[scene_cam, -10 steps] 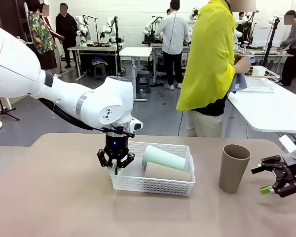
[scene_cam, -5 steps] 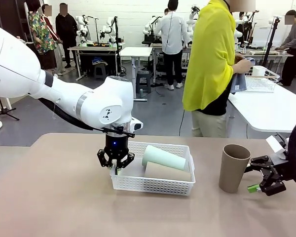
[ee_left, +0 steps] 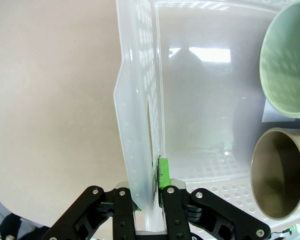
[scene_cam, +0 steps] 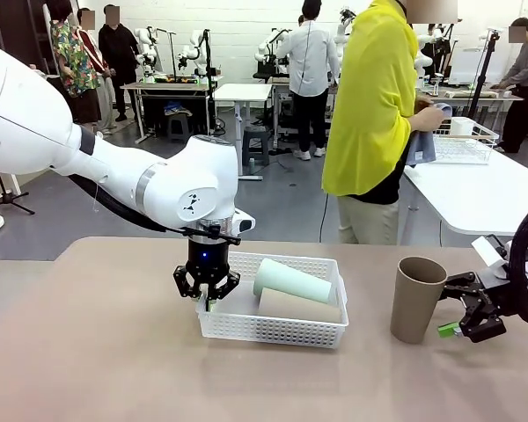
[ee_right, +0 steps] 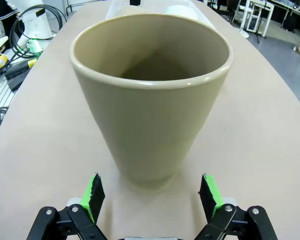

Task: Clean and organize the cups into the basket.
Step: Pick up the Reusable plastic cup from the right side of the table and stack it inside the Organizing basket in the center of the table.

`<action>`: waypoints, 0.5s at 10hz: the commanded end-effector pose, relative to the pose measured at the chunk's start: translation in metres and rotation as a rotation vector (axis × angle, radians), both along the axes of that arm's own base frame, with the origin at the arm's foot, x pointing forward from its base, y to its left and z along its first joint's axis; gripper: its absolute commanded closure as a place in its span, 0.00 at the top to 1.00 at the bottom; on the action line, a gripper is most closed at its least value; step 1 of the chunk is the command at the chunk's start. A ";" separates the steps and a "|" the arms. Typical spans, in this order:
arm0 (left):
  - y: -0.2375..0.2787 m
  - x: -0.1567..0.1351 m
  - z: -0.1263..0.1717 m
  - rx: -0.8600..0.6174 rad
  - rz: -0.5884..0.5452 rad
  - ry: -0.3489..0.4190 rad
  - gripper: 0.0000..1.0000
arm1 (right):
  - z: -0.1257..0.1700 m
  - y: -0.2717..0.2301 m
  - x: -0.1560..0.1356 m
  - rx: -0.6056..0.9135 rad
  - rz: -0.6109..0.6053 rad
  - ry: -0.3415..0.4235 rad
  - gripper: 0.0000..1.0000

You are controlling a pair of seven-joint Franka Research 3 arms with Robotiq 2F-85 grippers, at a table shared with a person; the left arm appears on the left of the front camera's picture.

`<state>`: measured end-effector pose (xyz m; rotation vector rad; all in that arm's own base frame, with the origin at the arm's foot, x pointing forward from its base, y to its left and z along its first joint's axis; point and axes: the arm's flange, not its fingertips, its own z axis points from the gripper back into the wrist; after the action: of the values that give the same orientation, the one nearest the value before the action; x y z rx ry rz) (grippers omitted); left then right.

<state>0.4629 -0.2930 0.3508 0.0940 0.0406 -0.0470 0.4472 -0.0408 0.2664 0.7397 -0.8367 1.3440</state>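
The white mesh basket sits mid-table with a mint green cup and a tan cup lying in it. My left gripper is shut on the basket's left wall; in the left wrist view the fingers pinch that wall, with the mint cup and tan cup showing their open mouths. Another tan cup stands upright on the table to the right. My right gripper is open just right of it, its fingers straddling the cup's base without touching.
A person in a yellow top stands beyond the far edge holding a blue-grey cloth. A second white table with a wire rack is at the back right. Bare brown tabletop lies left and front.
My right gripper has slid left, closing in on the upright tan cup, still open. The left gripper and basket have stayed put. The person has shifted slightly.
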 end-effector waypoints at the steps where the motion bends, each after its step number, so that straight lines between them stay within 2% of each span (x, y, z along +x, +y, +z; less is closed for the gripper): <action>1: 0.001 0.001 0.000 0.007 -0.015 -0.008 0.03 | -0.006 0.013 0.016 0.037 -0.022 0.025 1.00; 5: 0.001 0.001 0.000 0.007 -0.015 -0.008 0.03 | -0.007 0.026 0.025 0.071 -0.010 0.069 1.00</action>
<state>0.4629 -0.2930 0.3508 0.0940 0.0406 -0.0470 0.4648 -0.0200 0.2594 0.8061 -0.8338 1.3147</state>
